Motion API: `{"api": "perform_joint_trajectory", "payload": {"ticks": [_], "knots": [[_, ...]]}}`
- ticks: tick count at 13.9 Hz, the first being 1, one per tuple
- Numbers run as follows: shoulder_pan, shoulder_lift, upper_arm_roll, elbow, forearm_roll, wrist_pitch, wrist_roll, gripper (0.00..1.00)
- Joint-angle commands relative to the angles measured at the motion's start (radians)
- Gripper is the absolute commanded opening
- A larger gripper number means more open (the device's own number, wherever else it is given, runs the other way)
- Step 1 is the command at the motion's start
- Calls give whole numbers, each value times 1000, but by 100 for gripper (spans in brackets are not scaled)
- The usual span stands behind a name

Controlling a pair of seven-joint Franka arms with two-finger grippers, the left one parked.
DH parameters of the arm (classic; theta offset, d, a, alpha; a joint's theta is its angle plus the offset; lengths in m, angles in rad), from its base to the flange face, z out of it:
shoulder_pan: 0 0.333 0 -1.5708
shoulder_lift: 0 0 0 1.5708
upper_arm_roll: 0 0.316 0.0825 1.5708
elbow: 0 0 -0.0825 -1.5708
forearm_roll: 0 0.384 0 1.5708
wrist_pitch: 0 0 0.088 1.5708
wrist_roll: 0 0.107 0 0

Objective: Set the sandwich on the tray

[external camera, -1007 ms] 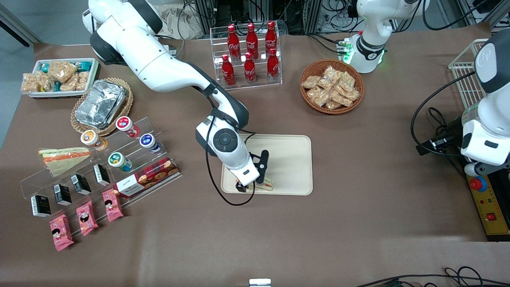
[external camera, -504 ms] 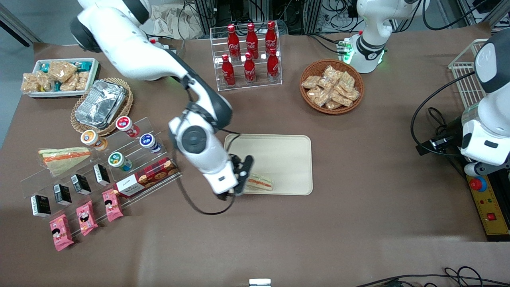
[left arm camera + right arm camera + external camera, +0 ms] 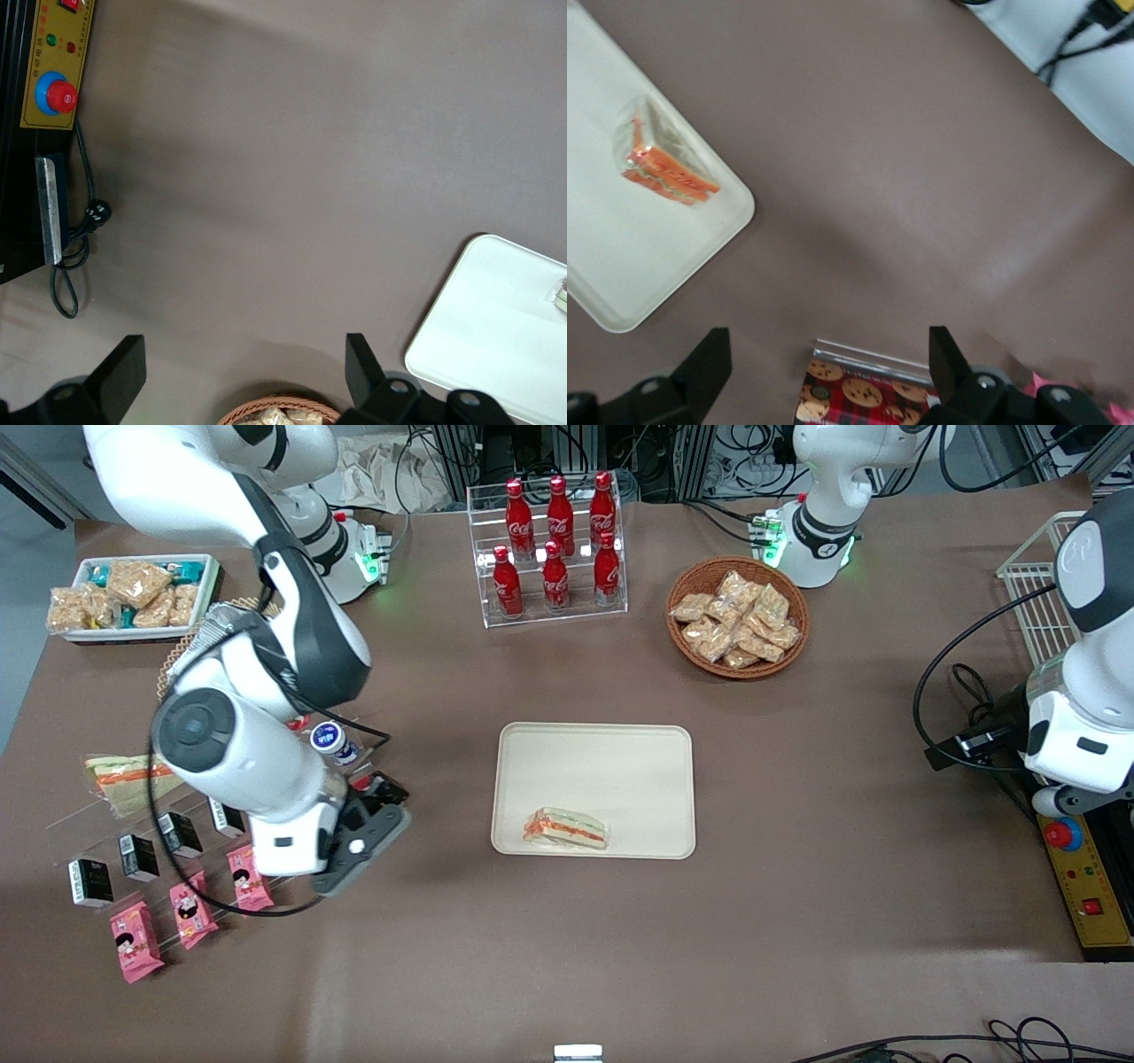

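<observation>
The palm-sized triangular white-bread sandwich in clear plastic wrap (image 3: 566, 829), red and green filling showing along its cut edge, lies flat on the large cream-beige rectangular tray (image 3: 620, 762) at the bench's centre, in the tray corner nearest the front edge and the working arm's end. It looks light, soft and slick in its film, best pinched gently across its flat bread faces. The right arm's two-finger gripper (image 3: 829, 370) hangs with fingers spread apart and empty above the cookie box (image 3: 859, 393), touching nothing, well apart from the tray.

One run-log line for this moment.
sandwich: on tray, released | claw: open, empty, above cookie box | task: placed
</observation>
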Motion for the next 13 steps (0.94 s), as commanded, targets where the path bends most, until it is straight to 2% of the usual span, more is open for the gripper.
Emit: {"api": "perform_joint_trajectory", "payload": {"ticks": [1,2,8,11,13], "knots": [[-11,-63,-70,-26,52,-97,55,99],[-29,-87,-86,-26,69,-122,86,99],[-157,-149,-95,-24,69,-206,98,99],[-165,-172,-124,-24,62,-253,111,99],[-168,-186,-135,-37,71,-314,187,99]]}}
